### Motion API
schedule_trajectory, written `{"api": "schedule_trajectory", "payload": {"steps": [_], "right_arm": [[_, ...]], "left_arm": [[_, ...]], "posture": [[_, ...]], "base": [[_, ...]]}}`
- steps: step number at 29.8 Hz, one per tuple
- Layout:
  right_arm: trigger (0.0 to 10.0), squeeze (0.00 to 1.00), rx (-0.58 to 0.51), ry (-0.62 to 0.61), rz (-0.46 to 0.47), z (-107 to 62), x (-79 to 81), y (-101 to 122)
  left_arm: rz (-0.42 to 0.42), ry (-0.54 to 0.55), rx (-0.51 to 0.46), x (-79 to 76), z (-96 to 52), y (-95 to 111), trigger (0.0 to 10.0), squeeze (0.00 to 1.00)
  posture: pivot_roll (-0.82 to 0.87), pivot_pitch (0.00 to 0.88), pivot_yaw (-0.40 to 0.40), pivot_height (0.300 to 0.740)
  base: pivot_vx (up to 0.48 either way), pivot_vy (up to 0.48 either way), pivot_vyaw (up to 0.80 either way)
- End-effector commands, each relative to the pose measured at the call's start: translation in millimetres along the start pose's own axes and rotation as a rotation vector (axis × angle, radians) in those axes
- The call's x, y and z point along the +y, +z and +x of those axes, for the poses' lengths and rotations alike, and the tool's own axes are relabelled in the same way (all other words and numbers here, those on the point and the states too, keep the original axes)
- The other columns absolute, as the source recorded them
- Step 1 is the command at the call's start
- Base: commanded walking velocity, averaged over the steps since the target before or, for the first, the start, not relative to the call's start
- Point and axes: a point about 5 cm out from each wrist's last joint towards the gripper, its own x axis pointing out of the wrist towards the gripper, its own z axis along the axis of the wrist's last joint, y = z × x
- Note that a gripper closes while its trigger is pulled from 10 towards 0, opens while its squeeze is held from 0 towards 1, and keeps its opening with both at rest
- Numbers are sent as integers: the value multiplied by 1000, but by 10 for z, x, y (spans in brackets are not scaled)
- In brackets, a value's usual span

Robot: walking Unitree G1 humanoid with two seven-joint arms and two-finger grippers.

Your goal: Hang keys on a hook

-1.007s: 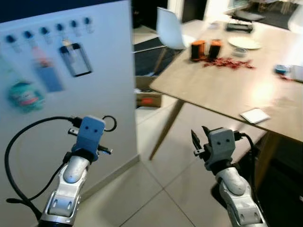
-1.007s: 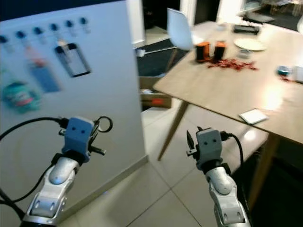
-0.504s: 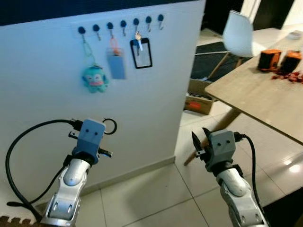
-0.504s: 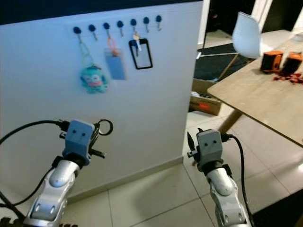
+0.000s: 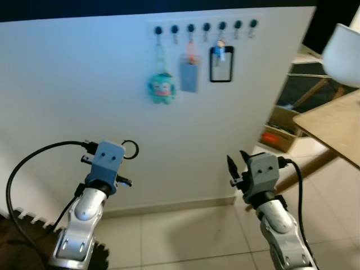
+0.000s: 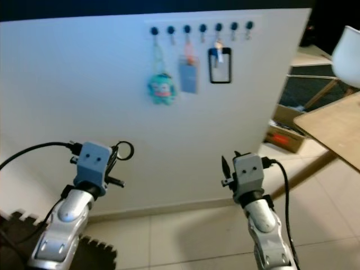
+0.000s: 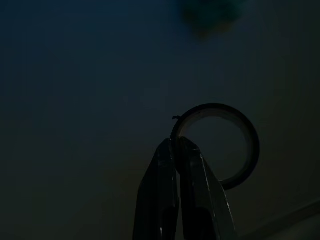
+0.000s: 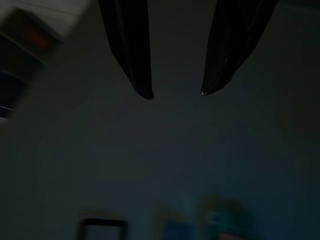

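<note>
Our left gripper (image 7: 177, 142) is pinched tight on the key ring (image 7: 216, 145); hook row (image 5: 205, 26) sits at 1 o'clock. Our right gripper (image 8: 176, 93) is spread, holding nothing

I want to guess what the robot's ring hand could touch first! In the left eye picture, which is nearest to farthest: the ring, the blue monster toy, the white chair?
1. Ring: pinched in the left gripper itself.
2. Blue monster toy: hanging on the wall, up and to its right.
3. White chair: far off on the right edge.
</note>
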Motion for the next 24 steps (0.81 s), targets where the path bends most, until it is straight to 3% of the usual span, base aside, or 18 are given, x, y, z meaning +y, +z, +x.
{"api": "schedule_trajectory", "payload": {"steps": [1,9,24], "right_arm": [[10000,0,19,5,-1,-29,9,-39],[10000,0,21,0,-4,-30,7,-43],[10000,0,21,-6,8,-17,25,-40]], "left_arm": [[5,-11,16,-20,-13,-27,10000,0],[8,-13,21,-26,-11,-31,10000,0],[23,-35,24,-58,-2,-37,10000,24]], "posture": [[73,151,35,740],[72,156,36,740],[71,159,37,740]], "base": [[0,0,788],[0,0,780],[0,-32,0]]}}
